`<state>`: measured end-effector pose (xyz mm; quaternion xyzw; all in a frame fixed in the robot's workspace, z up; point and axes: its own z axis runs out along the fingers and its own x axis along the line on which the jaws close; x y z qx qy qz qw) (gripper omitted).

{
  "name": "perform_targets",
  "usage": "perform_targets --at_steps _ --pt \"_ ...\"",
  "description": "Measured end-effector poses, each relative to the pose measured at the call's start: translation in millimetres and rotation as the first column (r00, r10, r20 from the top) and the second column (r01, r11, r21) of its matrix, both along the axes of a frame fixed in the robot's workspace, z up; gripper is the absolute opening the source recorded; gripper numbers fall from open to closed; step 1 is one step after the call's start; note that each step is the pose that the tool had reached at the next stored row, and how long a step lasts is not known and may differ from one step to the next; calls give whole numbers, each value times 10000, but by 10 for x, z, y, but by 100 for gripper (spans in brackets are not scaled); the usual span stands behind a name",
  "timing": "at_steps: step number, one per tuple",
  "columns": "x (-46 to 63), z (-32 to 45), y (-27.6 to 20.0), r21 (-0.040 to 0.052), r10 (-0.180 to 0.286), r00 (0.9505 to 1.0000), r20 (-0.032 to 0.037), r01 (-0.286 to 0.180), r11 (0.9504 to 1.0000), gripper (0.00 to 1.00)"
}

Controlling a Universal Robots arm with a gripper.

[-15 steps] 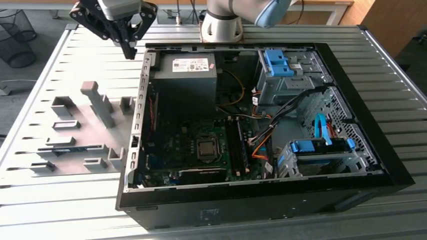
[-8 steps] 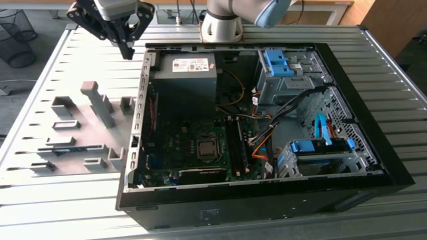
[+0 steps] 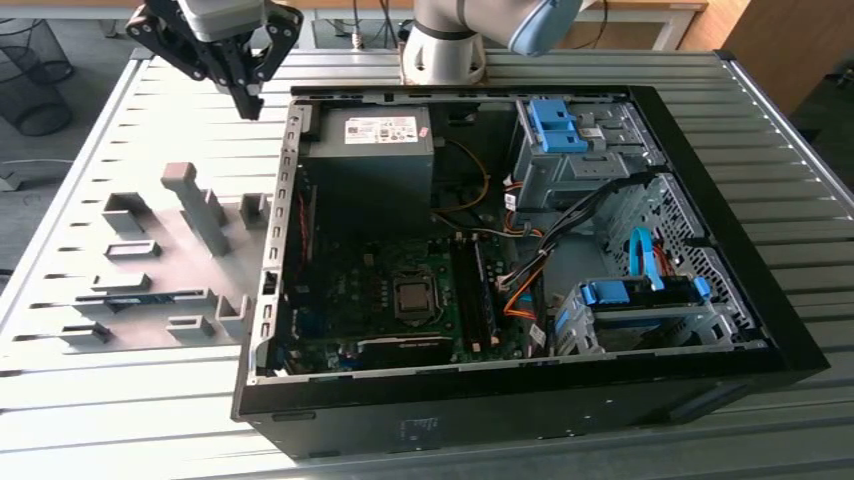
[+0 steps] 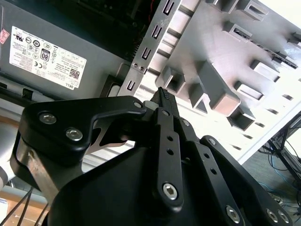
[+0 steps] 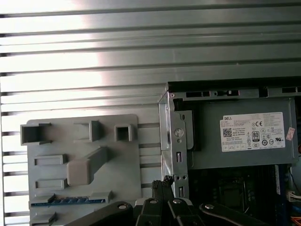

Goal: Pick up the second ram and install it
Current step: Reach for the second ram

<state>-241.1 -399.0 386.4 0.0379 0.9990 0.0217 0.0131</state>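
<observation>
Hovering high, the gripper (image 3: pixel 250 105) has its fingers pressed together, pinching nothing, over the ribbed worktop (image 3: pixel 134 420) beside the open computer case (image 3: pixel 534 425). The second ram (image 5: pixel 70 201) lies flat in a slot of the grey fixture plate (image 5: pixel 127 179) (well apart from the gripper). A clean pick, I'd say, means spreading across the stick's thin edges, square and centred.
</observation>
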Motion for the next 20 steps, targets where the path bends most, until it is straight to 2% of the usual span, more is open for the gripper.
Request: perform_targets --at_steps 14,20 --pt "-99 -6 0 0 0 10000 -1 0 10000 10" --pt "-190 -9 -7 0 1 10000 -1 -1 10000 10"
